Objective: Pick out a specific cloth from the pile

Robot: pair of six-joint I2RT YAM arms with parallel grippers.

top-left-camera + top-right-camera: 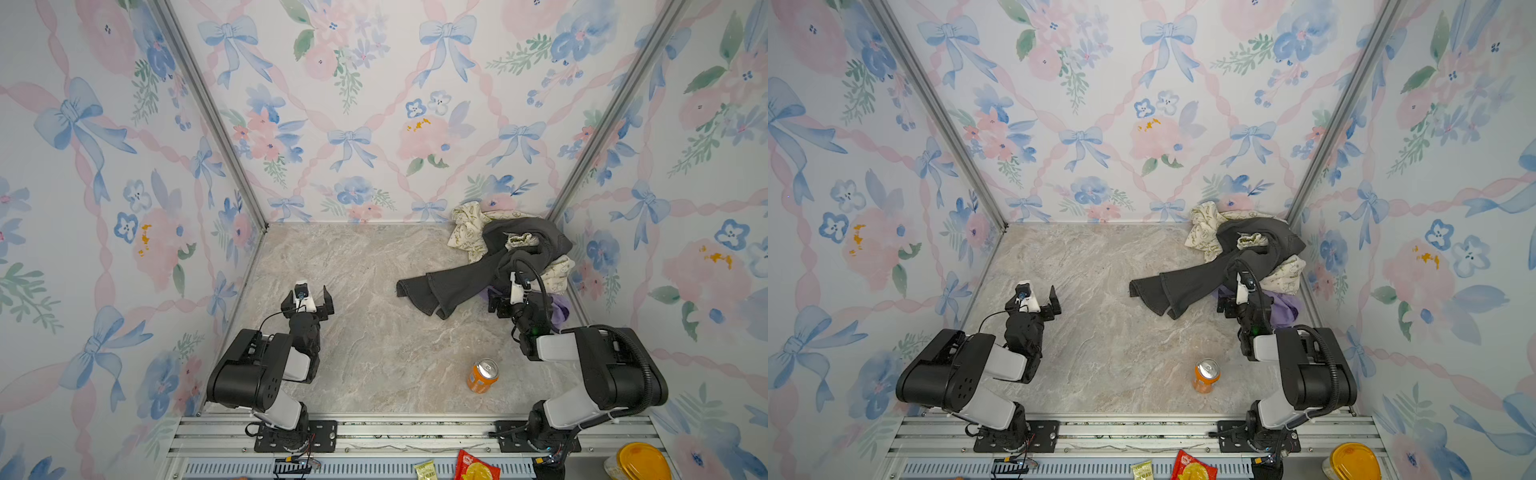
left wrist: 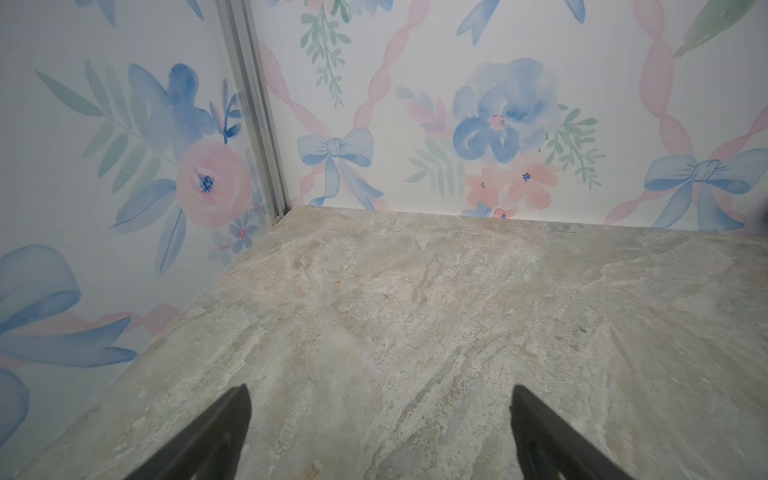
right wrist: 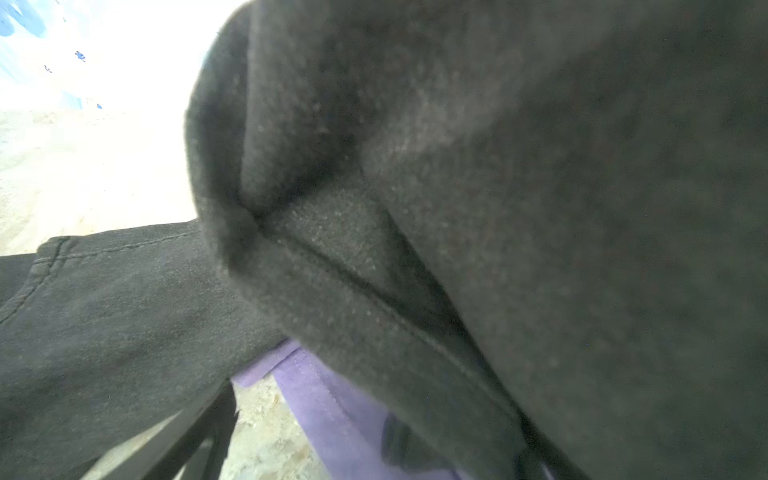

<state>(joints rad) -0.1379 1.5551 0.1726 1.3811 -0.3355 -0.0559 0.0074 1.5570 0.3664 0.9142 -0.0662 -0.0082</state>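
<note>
Counter [image 1: 374, 340]: stone-look, veined, dull sheen. Trousers [image 3: 540, 208]: matt, fuzzy charcoal knit, stitched hems. Cloth [image 3: 328, 415]: smooth lavender fabric, matt. Can [image 1: 482, 376]: glossy orange metal, bright silver top. Rails [image 1: 415, 432]: brushed aluminium.

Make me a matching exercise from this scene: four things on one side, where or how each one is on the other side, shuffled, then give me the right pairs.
Things
1. purple cloth
2. dark grey trousers
3. orange can
4. left gripper

Descriptions
A. open, over a bare part of the table
B. standing upright near the front, apart from the pile
C. draped over the pile, one leg spread toward the middle of the table
D. peeking out from under the pile's near edge

Pairs: 1-D, 2-C, 3-B, 4-A
</note>
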